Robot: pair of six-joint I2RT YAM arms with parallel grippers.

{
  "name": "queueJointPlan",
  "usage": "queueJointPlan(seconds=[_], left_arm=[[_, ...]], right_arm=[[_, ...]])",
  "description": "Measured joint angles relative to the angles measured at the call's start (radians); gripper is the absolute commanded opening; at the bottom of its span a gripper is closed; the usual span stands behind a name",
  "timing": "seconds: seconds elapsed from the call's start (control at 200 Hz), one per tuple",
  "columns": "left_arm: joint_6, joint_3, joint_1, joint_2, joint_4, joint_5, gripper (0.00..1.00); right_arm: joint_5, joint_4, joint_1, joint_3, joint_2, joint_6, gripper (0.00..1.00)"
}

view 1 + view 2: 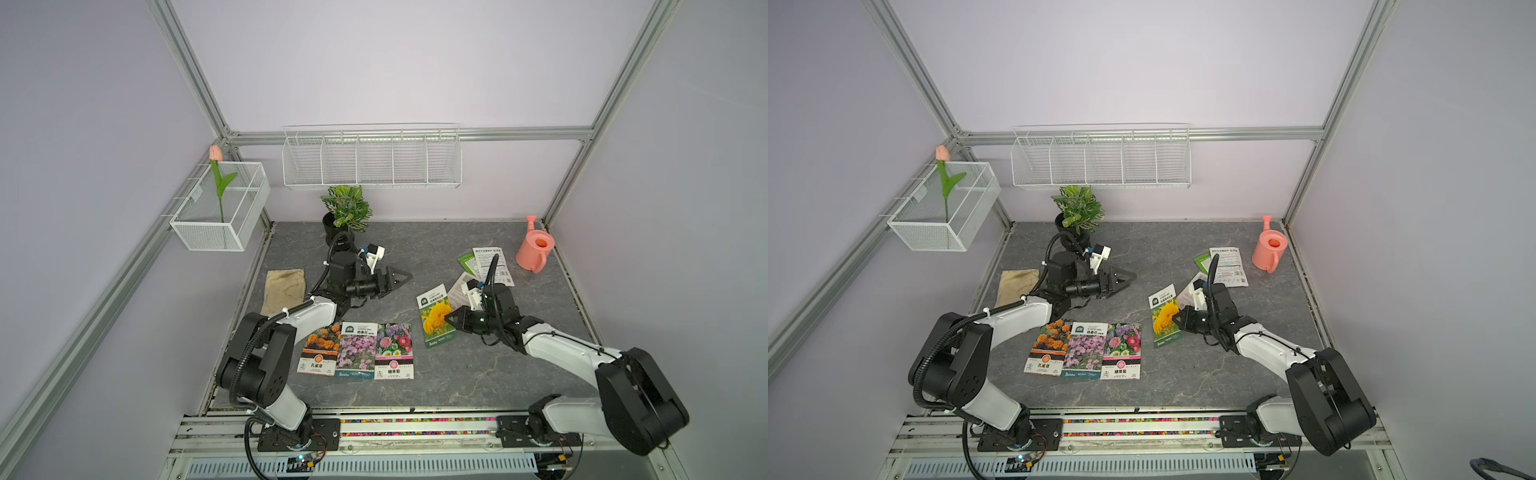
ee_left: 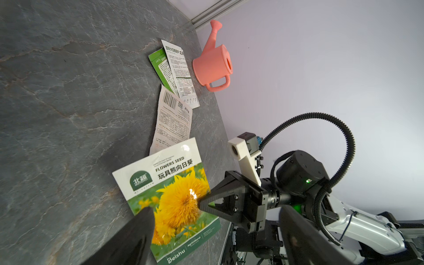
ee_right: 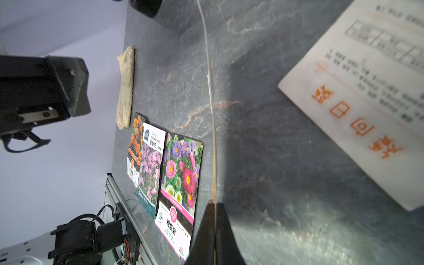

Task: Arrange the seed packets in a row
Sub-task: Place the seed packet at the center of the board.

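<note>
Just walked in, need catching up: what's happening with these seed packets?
The right tool is shut on the yellow-flower packet. The orange-flower packet, pink-flower packet and mixed-flower packet already lie side by side at the front. The left tool is open and empty. Near the pink watering can lie more packets.

Beige cloth, potted plant [image 1: 347,208], pink watering can [image 1: 532,253], wire rack [image 1: 372,162], mesh basket [image 1: 208,237] with tulip [image 1: 219,187].

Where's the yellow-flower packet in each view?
Top view: yellow-flower packet right of centre, pinched by the right tool.
Top view: yellow-flower packet, same place.
Left wrist: face-on, with the right tool's tips on its flower.
Right wrist: edge-on, a thin line running out from the tool's tips.
Shared landmark: white-backed packet beside it.
</note>
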Motion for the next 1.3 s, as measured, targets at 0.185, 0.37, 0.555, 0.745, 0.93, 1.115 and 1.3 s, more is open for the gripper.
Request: queueJointPlan(seconds=[0.185, 0.37, 0.555, 0.745, 0.93, 1.115, 1.3], left_arm=[[0.000, 0.000, 0.000, 0.000, 0.000, -0.004, 0.88], [0.000, 0.000, 0.000, 0.000, 0.000, -0.011, 0.88], [0.000, 0.000, -0.001, -0.002, 0.000, -0.019, 0.88], [0.000, 0.000, -0.006, -0.004, 0.000, -0.024, 0.88], [0.000, 0.000, -0.007, -0.005, 0.000, -0.025, 0.88], [0.000, 0.000, -0.008, -0.005, 0.000, -0.026, 0.88], [0.000, 0.000, -0.011, -0.005, 0.000, -0.026, 0.88]], right_arm=[[0.058, -0.013, 0.090, -0.089, -0.051, 0.080, 0.07], [0.122, -0.010, 0.131, -0.169, -0.110, 0.172, 0.07], [0.182, -0.010, 0.174, -0.196, -0.178, 0.238, 0.07], [0.223, -0.009, 0.220, -0.209, -0.190, 0.285, 0.07], [0.240, -0.001, 0.252, -0.209, -0.181, 0.310, 0.07], [0.246, 0.012, 0.264, -0.209, -0.164, 0.325, 0.09], [0.249, 0.025, 0.276, -0.209, -0.146, 0.332, 0.13]])
